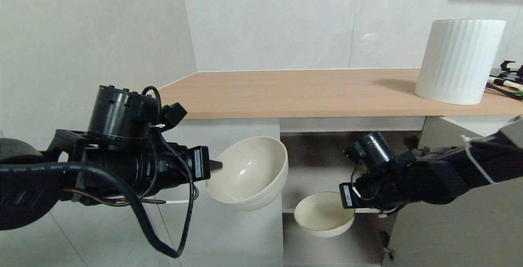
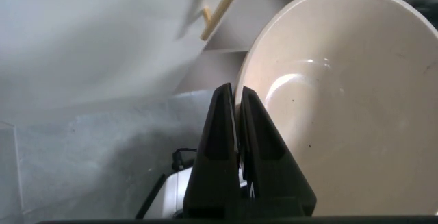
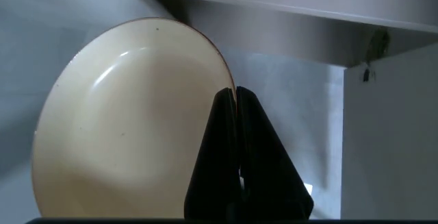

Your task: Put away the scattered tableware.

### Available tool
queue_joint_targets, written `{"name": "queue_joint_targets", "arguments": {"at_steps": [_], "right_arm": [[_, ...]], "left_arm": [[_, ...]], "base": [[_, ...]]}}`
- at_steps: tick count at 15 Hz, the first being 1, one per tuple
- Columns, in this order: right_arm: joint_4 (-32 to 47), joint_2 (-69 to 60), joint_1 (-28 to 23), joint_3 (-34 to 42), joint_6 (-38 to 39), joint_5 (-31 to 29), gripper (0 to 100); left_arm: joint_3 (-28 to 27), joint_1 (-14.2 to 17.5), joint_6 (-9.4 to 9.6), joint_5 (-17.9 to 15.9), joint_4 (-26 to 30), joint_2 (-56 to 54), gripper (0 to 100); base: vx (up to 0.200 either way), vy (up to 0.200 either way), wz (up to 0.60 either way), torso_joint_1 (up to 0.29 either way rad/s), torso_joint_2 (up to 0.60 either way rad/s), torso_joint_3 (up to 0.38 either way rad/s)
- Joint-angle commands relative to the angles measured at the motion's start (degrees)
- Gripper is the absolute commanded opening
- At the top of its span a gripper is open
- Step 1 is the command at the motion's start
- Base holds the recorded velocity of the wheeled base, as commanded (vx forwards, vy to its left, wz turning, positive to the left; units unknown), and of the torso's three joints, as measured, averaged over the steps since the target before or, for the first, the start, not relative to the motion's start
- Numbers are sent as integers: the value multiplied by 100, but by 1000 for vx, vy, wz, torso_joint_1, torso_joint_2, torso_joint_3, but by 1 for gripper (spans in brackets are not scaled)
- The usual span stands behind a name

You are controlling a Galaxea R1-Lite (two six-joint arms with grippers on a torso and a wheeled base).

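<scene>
My left gripper (image 1: 215, 165) is shut on the rim of a deep cream bowl (image 1: 248, 172), held tilted in the air in front of the white cabinet below the counter. In the left wrist view the two fingers (image 2: 236, 114) pinch that bowl's (image 2: 342, 101) edge. My right gripper (image 1: 354, 201) is shut on the rim of a shallower cream bowl (image 1: 322, 214), which hangs at the mouth of the open cabinet compartment (image 1: 327, 165). The right wrist view shows this shallow bowl (image 3: 130, 121) pinched between the closed fingers (image 3: 236, 107).
A wooden countertop (image 1: 294, 91) runs above the cabinet, with a tall white ribbed container (image 1: 459, 61) at its right and some utensils (image 1: 506, 81) beyond it. White tiled walls stand behind and to the left. An opened cabinet door (image 1: 453, 226) hangs at the right.
</scene>
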Motion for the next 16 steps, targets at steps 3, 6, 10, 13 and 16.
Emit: {"name": "queue_joint_targets", "arguments": {"at_steps": [3,6,10,13,16], "right_arm": [[-885,1536,-195,-148,-4,-496,0],[-1351,2134,-635,-666,5,-848,0],[-1378,2697,-969,-1405,23,-1349,0],[-1342,3013,-1092,-1800,5,-1762,0],[-1325,3180,-1101,-2011,5,-1876,0]], "left_arm": [[1,-32,-1,7,-4,-3,0],[1,-50,-1,7,-4,-3,0],[1,-67,-10,7,-4,5,0],[1,-94,-10,16,5,5,0],[1,-102,-10,16,5,5,0]], "base": [[0,0,0,0,0,0],[0,0,0,0,0,0],[0,0,0,0,0,0],[0,0,0,0,0,0],[0,0,0,0,0,0]]}}
